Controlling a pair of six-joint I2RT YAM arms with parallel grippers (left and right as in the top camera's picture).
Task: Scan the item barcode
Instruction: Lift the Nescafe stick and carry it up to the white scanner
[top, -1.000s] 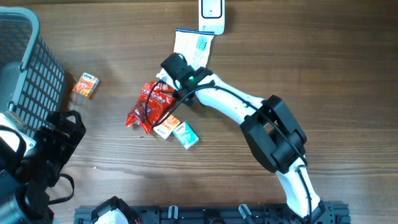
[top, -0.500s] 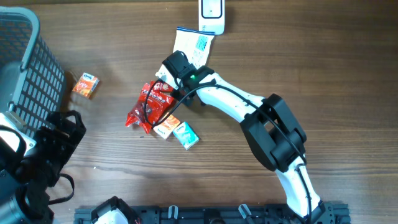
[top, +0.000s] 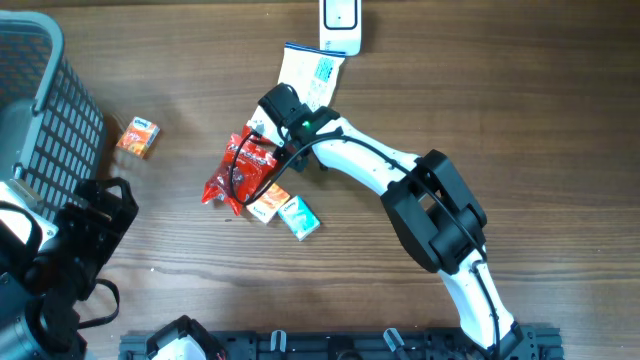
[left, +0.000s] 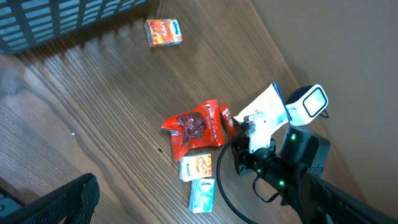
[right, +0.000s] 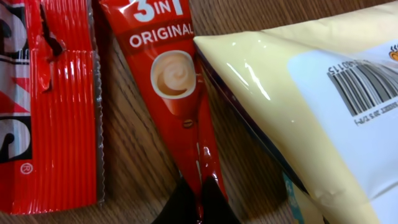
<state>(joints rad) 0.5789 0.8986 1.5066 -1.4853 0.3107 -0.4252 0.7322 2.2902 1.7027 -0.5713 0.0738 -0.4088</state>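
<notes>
Item under inspection: the coffee sachet, a slim red stick printed "3 IN 1 ORIGINAL", lying flat on the table and running from the top centre of the right wrist view down to its bottom edge. My right gripper is clenched on the narrow lower tip of that stick, with the two dark fingers meeting over the sealed end. I judge the tip was chosen because it is clear of its neighbours.

Just right of the stick, and touching it, lies a cream pouch whose white barcode label faces up. On the left lies a crinkled red packet. No barcode shows on the visible face of the stick, so it probably needs lifting and turning.

In the overhead view this cluster sits at centre frame. The scanner stands at the top edge, just beyond the pouch, so the carry should be short.

An orange box and a teal box lie just below the cluster, and another small box sits apart at the left, beside the basket.

My left gripper is parked at lower left, jaws spread wide and empty, well clear of the work
</notes>
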